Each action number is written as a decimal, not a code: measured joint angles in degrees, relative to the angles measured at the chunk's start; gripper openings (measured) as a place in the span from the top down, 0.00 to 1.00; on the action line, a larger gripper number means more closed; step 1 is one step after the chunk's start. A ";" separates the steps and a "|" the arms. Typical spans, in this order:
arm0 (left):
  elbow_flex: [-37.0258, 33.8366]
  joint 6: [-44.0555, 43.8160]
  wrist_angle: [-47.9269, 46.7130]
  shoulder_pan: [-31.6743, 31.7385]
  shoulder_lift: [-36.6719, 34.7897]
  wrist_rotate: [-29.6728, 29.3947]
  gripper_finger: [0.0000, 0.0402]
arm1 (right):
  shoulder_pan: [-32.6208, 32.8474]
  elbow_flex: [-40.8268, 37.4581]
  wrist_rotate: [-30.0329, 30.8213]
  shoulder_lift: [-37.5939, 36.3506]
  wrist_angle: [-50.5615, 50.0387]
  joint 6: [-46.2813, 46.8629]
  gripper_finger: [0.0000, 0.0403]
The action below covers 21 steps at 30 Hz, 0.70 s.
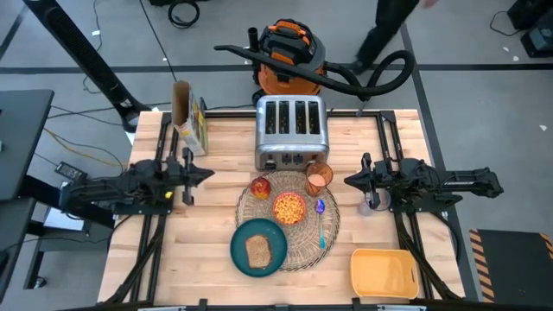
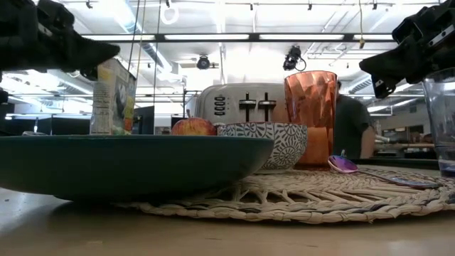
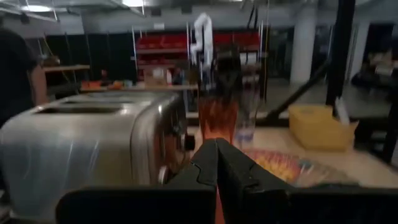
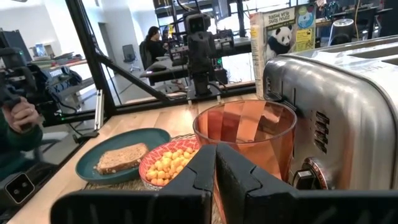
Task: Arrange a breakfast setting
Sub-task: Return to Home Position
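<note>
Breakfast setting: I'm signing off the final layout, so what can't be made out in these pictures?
Low view, the toast slice: hidden behind the wall of the dark teal plate.
Low view, the cereal: hidden by the wall of the bowl.
Low view, the apple: only its top shows above the plate's rim.
Low view, the clear glass: cut off by the right edge.
</note>
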 joint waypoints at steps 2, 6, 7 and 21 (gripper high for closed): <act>0.00 -0.97 -1.22 0.00 -2.84 0.00 0.99 | 0.00 0.00 0.00 0.00 0.02 0.00 0.94; 0.00 -1.84 -2.88 -0.51 -2.63 0.09 0.98 | -0.01 0.00 0.00 0.00 0.11 0.00 0.94; 0.00 -2.02 -3.01 -0.79 -2.69 0.09 0.98 | 0.00 0.00 0.04 0.00 0.15 0.02 0.94; -0.02 -2.48 -3.18 -1.22 -2.67 0.11 0.95 | -0.01 0.00 0.20 0.00 0.20 0.02 0.94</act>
